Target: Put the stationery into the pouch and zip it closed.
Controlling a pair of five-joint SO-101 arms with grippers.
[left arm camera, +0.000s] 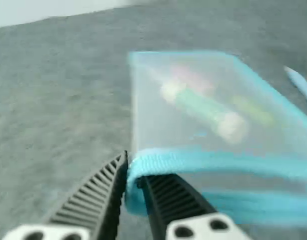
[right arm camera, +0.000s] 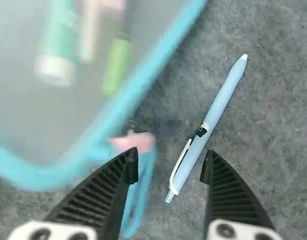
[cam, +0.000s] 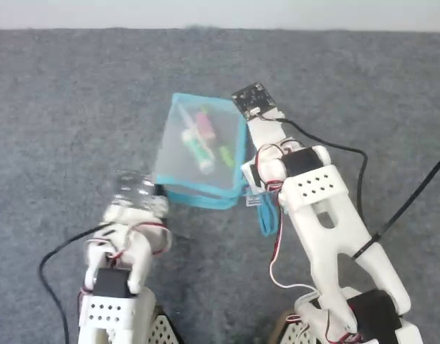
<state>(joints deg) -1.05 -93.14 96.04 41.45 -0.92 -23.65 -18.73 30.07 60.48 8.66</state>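
A translucent pouch with turquoise fabric trim (cam: 178, 159) is laid on the grey carpeted surface (cam: 62, 107), and green, pink and white stationery (cam: 198, 143) is seen inside it. One corner of its trim is clamped by the left hand (left arm camera: 132, 172). The right hand (right arm camera: 168, 160) is held partly open over a light blue plastic pen (right arm camera: 213, 120) lying just beside the pouch.

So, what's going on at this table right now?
Two robot arms are packing a pouch. The left gripper is clamped on the pouch's blue edge. A few markers already lie inside. The right gripper is open over a light blue pen, which lies on the table beside the pouch, not yet picked up.
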